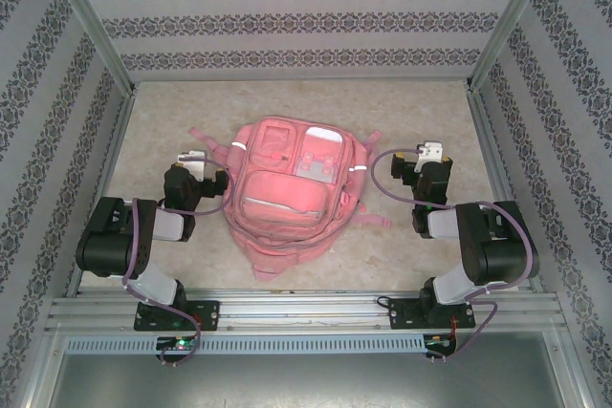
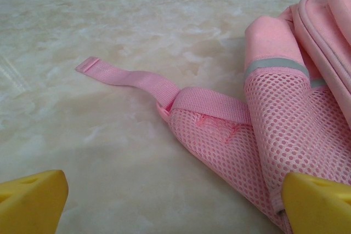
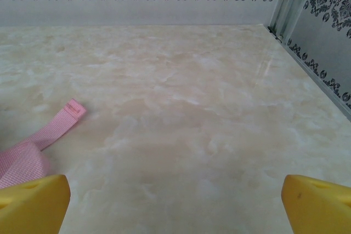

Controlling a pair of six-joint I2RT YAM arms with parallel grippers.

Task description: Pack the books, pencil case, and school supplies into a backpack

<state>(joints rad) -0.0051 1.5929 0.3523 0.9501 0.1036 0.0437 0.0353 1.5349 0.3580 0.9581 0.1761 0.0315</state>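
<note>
Backpack (image 1: 287, 198): pink, lying flat at table (image 1: 421, 102) centre, pockets up. Left gripper (image 1: 196, 161): jaws wide apart, empty, just beside the mesh side pocket (image 2: 296, 135). Right gripper (image 1: 430, 153): jaws wide apart, empty, toward the right edge, near a strap (image 3: 49, 135).

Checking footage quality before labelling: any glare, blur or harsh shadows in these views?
Top external: even soft light, faint shadow around the backpack. Left wrist: mesh sharp, near yellow fingertips soft. Right wrist: slight sheen on the table, strap end clear.
</note>
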